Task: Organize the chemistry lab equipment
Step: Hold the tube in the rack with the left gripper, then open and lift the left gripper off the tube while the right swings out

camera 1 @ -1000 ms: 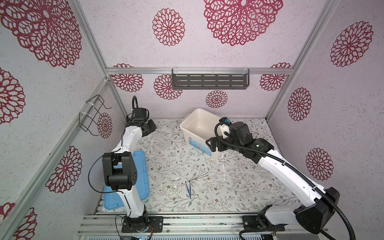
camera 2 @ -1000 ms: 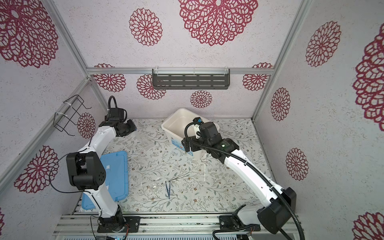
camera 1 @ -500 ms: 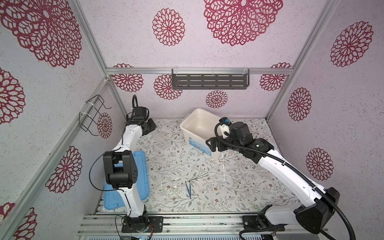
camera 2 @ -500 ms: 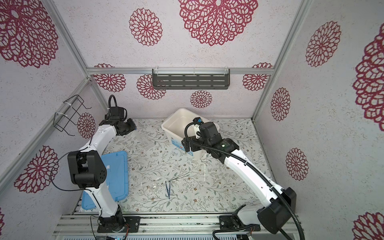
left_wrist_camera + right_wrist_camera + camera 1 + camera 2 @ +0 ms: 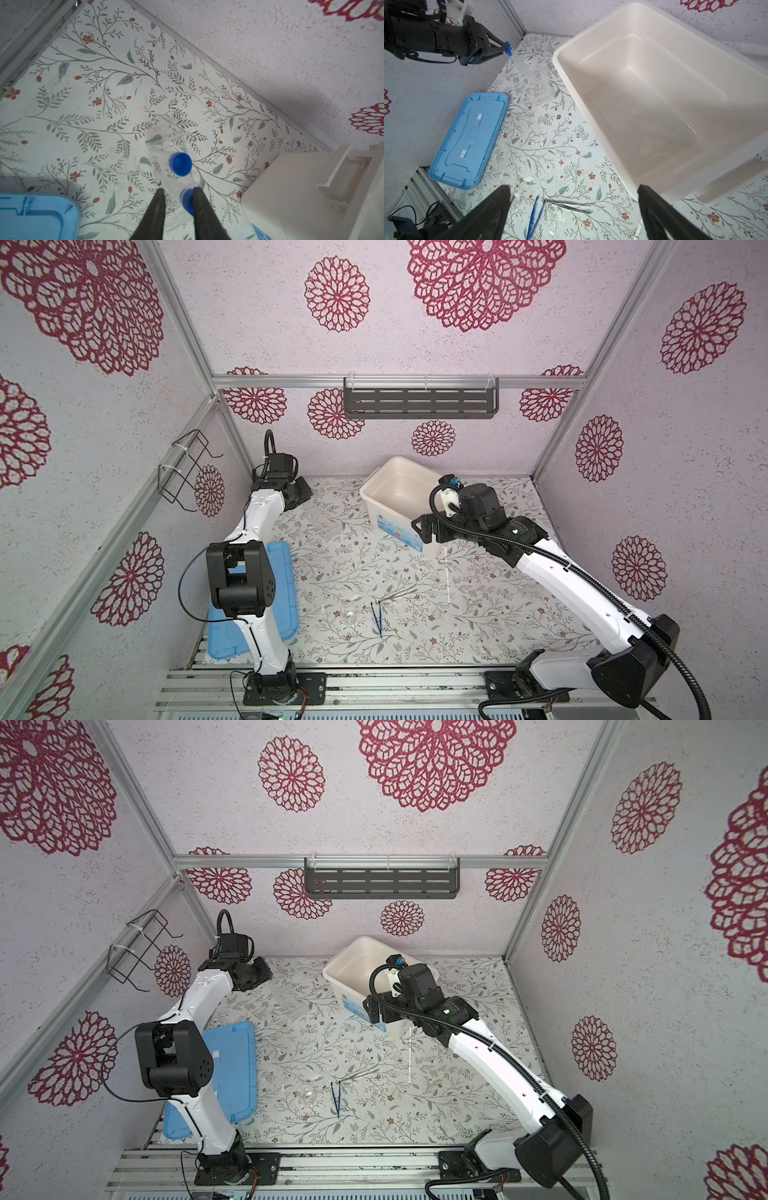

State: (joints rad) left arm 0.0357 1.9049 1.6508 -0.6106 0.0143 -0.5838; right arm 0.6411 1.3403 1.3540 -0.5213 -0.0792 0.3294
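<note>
Top views: left gripper (image 5: 306, 497) sits low at 10–11 o'clock of the table (image 5: 353, 556), by the back wall. Its jaw gap isn't readable from here. Right gripper (image 5: 424, 529) hangs wide and empty over the near wall of the tub (image 5: 388, 519), which is at 12–1 o'clock. Lid (image 5: 284, 580) lies flat at 8–9 o'clock, I'd guess parked there so the tub is open for loading. Loose kit on the table: rod (image 5: 446, 576) at 3 o'clock, silvery tool (image 5: 399, 595) and tweezers (image 5: 377, 620) near 6 with ends close together, clear vessel (image 5: 351, 616) at 7.

Left wrist: two tubes (image 5: 180, 164), caps up, in a clear rack (image 5: 166, 139) between lid and tub. Jaws are narrow. One cap shows in the gap, partly hidden by one finger (image 5: 202, 207), with clear space to the other finger. Reads as lined up on the cap, not clamped. The cap end is the obvious grab point, being the only opaque, wider part.

Right wrist: tubes are slim, clear and look empty, with blue screw caps side by side. They lean from the rack toward the left gripper, whose tips sit at the caps. Rack stands on the table just beside the tub. Tub holds nothing. Right jaws are wide with nothing between them. It's likely waiting clear of the left arm, and well placed for the tweezers.
</note>
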